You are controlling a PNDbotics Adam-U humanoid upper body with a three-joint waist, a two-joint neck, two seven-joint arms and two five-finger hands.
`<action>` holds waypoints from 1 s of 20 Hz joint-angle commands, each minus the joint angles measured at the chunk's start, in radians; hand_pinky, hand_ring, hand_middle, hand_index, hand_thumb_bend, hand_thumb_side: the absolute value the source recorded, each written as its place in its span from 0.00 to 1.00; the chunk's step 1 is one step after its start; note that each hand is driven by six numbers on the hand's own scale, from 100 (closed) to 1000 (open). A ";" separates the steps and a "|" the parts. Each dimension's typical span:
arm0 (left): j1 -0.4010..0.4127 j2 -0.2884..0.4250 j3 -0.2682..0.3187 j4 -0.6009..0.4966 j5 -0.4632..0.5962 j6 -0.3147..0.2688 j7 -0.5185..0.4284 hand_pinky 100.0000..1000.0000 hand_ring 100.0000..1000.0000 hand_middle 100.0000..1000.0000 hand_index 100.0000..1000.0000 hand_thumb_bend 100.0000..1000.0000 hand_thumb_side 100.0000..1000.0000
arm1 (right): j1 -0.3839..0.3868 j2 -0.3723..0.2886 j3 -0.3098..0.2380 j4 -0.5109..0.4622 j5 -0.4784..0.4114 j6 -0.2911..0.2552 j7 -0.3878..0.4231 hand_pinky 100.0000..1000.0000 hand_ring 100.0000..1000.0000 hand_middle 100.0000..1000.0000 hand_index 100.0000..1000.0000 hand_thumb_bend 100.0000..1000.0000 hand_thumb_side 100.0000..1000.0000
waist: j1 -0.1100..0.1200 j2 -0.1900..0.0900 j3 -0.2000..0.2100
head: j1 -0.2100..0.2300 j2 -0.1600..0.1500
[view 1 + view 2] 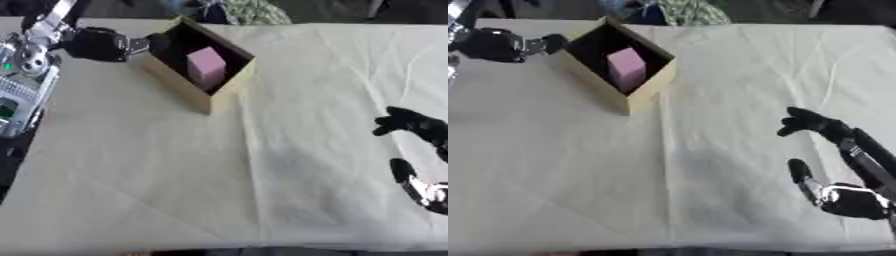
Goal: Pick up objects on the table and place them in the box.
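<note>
- Sitting at the far left of the cream cloth-covered table [262, 165], an open tan cardboard box [179, 82] with a dark inside lies askew to the table's edges.
- A pale pink block [627, 68] stands inside the box, close to its nearer right wall, its top about level with the rim.
- At the box's far left corner the robot's black left hand [98, 44] comes in from the upper left, its silver-jointed arm running off the left edge; its fingertips reach the box's rim there, but whether the fingers are curled or straight cannot be told.
- Low on the right side, the robot's black right hand [846, 197] rests over the cloth with its fingers spread apart and nothing between them; one finger points up and left, another stretches further up the table.
- The right hand lies well apart from the box.
</note>
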 commanded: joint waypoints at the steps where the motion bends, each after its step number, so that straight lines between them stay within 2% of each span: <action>1: 0.039 0.014 0.025 -0.052 0.013 0.002 -0.023 0.68 0.53 0.52 0.69 0.62 0.32 | -0.008 -0.022 -0.012 -0.018 0.005 0.000 -0.014 0.88 0.86 0.69 1.00 0.00 0.43 | -0.003 -0.011 0.002 | -0.008 -0.011; 7: 0.111 -0.026 0.033 -0.061 0.013 0.009 -0.043 0.67 0.52 0.51 0.68 0.60 0.33 | -0.007 -0.021 -0.011 -0.017 -0.002 0.001 -0.035 0.87 0.85 0.67 1.00 0.00 0.43 | -0.007 -0.013 0.010 | -0.006 -0.008; 17: 0.139 -0.057 0.017 -0.068 0.014 -0.001 -0.082 0.66 0.49 0.48 0.65 0.58 0.34 | -0.009 -0.021 -0.006 -0.018 -0.012 0.001 -0.045 0.87 0.85 0.66 1.00 0.00 0.42 | -0.005 -0.013 0.012 | -0.003 -0.005; 20: 0.143 -0.060 0.012 -0.066 0.012 -0.004 -0.094 0.66 0.49 0.47 0.65 0.58 0.34 | -0.009 -0.019 -0.007 -0.018 -0.021 -0.002 -0.042 0.87 0.85 0.66 1.00 0.00 0.37 | -0.005 -0.012 0.009 | -0.008 -0.004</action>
